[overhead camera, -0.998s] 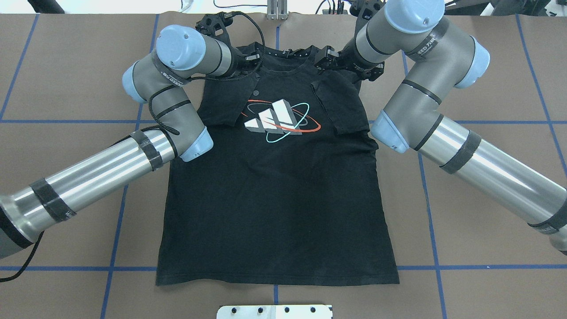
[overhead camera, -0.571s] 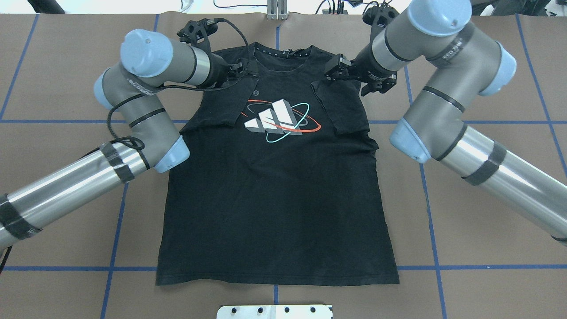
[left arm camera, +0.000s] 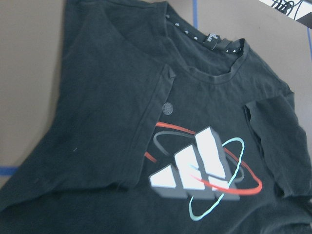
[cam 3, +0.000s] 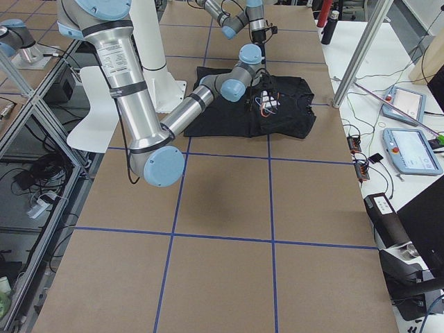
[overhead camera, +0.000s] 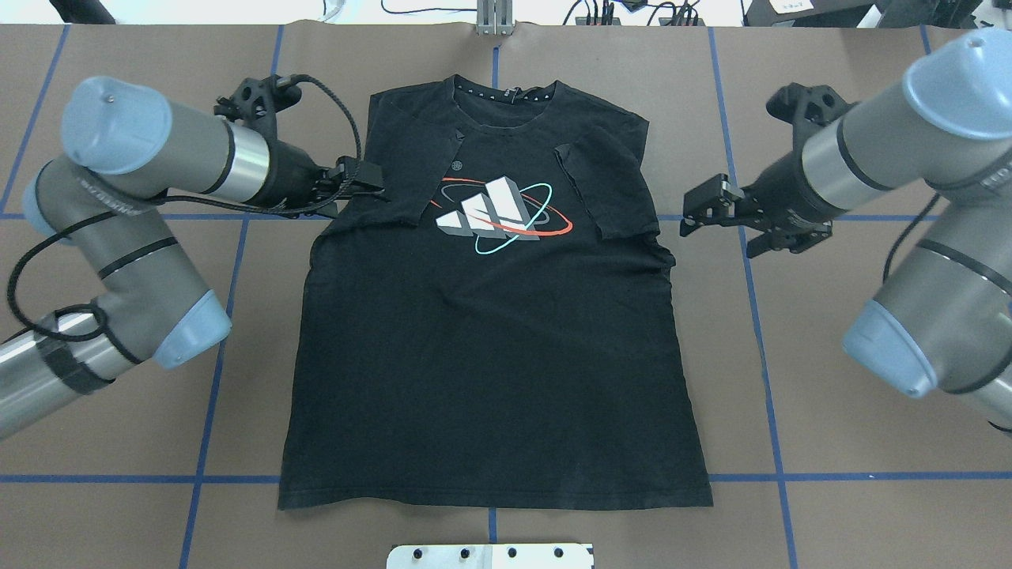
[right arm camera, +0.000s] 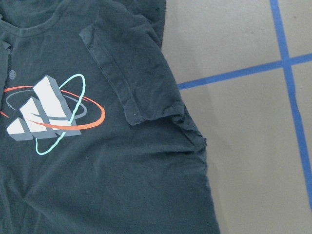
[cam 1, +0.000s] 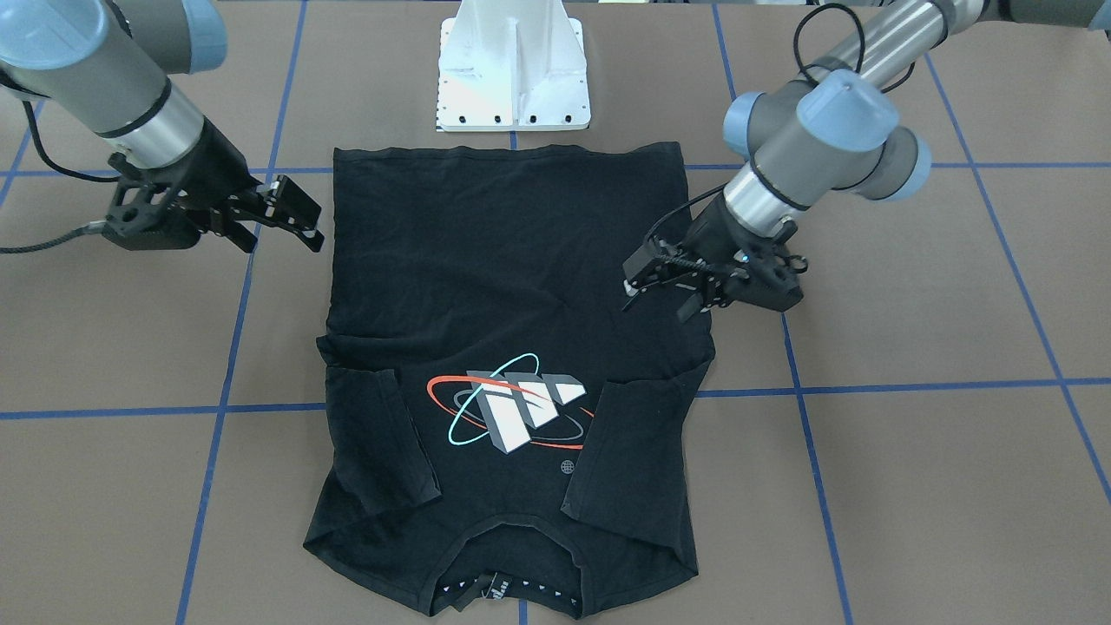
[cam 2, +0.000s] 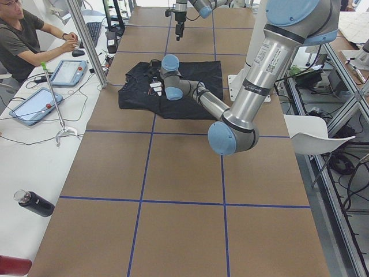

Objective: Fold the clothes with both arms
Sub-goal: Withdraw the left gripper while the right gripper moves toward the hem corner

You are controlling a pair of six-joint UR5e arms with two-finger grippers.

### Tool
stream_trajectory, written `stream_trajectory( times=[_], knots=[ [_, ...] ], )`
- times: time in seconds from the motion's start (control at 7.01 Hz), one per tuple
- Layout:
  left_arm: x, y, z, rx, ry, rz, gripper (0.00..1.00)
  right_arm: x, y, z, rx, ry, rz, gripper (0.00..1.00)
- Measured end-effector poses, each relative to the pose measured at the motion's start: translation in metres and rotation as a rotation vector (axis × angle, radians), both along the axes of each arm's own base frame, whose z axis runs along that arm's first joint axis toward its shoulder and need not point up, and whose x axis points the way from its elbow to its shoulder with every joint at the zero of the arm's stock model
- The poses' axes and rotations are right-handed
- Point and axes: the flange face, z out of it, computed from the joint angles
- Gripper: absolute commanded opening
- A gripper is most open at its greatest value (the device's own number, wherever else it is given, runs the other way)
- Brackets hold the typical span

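Note:
The black T-shirt (overhead camera: 490, 356) lies flat on the brown table, collar at the far edge, logo (overhead camera: 494, 209) facing up. Both short sleeves are folded inward onto the chest, one sleeve (overhead camera: 403, 178) left of the logo and the other sleeve (overhead camera: 605, 186) right of it. My left gripper (overhead camera: 370, 180) hovers at the shirt's left shoulder edge, open and empty. My right gripper (overhead camera: 696, 209) hangs just off the shirt's right side over bare table, open and empty. In the front-facing view the left gripper (cam 1: 642, 279) is over the shirt's side and the right gripper (cam 1: 304, 217) is beside the hem.
The white pedestal base (cam 1: 514, 69) stands just behind the hem. Blue tape lines (overhead camera: 763, 316) grid the table. In the exterior left view a person (cam 2: 23, 40) sits at a side bench with tablets (cam 2: 34, 104) and a dark bottle (cam 2: 34, 203).
Both grippers have pulled back from the collar area, moving outward and toward the robot. The sleeves stay folded on the chest; the shirt has not shifted.

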Motion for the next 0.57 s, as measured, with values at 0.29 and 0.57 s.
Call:
stream_trajectory(
  times=[0.29, 0.57],
  knots=[
    [-0.038, 0.038, 0.009, 0.038, 0.04, 0.007, 1.0, 0.007, 0.053, 0.082, -0.004, -0.059, -0.025, 1.0],
    [-0.049, 0.051, 0.006, 0.057, 0.055, 0.017, 1.0, -0.006, 0.105, 0.131, -0.037, -0.113, -0.054, 1.0]
  ],
)
